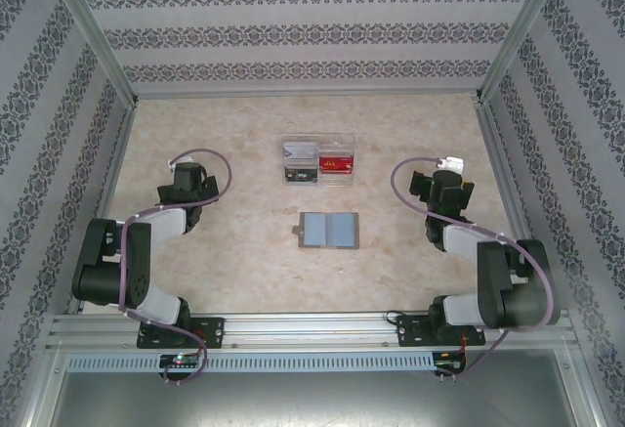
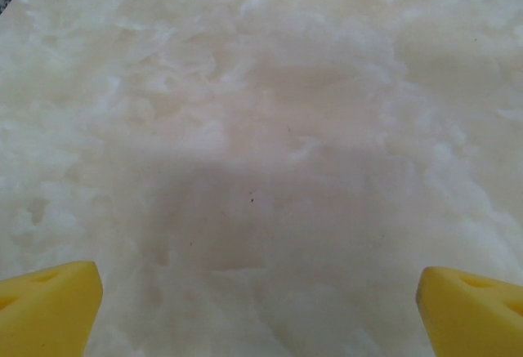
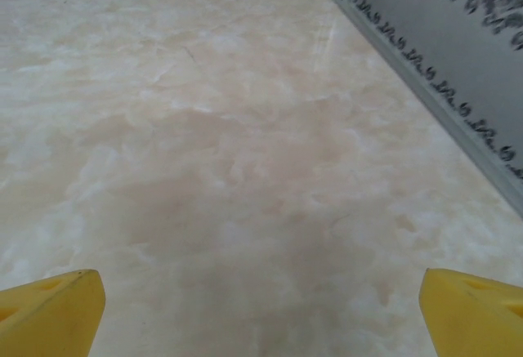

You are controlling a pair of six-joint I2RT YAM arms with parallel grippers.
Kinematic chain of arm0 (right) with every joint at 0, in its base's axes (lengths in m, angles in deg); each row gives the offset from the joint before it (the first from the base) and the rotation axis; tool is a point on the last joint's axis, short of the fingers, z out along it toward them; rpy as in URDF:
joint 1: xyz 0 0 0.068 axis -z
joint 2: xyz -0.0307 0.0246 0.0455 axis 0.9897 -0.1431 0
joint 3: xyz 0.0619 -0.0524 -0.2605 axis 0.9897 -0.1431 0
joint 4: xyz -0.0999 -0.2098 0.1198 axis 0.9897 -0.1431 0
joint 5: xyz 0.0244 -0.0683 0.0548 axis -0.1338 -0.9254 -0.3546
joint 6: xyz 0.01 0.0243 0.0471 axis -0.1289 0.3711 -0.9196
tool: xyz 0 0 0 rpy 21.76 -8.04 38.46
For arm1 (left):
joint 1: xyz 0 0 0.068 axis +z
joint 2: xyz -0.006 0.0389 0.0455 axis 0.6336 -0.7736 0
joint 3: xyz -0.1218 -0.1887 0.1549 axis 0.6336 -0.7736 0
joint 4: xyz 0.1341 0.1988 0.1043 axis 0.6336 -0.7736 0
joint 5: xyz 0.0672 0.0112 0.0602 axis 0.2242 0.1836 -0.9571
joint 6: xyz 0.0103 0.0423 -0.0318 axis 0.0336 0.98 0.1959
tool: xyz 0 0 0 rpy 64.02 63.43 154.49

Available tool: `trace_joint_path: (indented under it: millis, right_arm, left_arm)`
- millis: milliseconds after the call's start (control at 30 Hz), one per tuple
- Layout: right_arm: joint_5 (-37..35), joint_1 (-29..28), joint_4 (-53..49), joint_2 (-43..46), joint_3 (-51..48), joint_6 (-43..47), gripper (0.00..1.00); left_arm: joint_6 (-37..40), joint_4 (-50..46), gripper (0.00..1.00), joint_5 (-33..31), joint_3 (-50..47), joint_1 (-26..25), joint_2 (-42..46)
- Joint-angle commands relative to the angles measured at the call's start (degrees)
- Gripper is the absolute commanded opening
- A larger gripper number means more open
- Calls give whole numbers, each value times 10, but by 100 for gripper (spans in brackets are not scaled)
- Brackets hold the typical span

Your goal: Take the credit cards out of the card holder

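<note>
Well, both my pincers hang released, fingers wide, over the bare marble table [image 1: 225,251]: my left pincer [image 2: 260,292] toward 10 o'clock of the card holder [image 1: 328,231], my right pincer [image 3: 261,292] toward 2 o'clock. The holder lies open mid-table. Just at its 12 o'clock, a clear box [image 1: 317,160] holds a red credit card [image 1: 336,163] in its right compartment.

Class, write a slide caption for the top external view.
Card holder lies open centrally, clear box beyond it, left gripper and right gripper flanking.
</note>
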Motion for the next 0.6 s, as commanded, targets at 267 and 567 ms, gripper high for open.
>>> trace_joint_path:
  millis: [267,567]
  right_arm:
    - [100,2,178,-57,-23,36,98]
    - [120,8,186,-60,-27,34,98]
  left_arm:
    - [32,144,100,14,-19,32,4]
    - [40,201,100,24,-53,29,12]
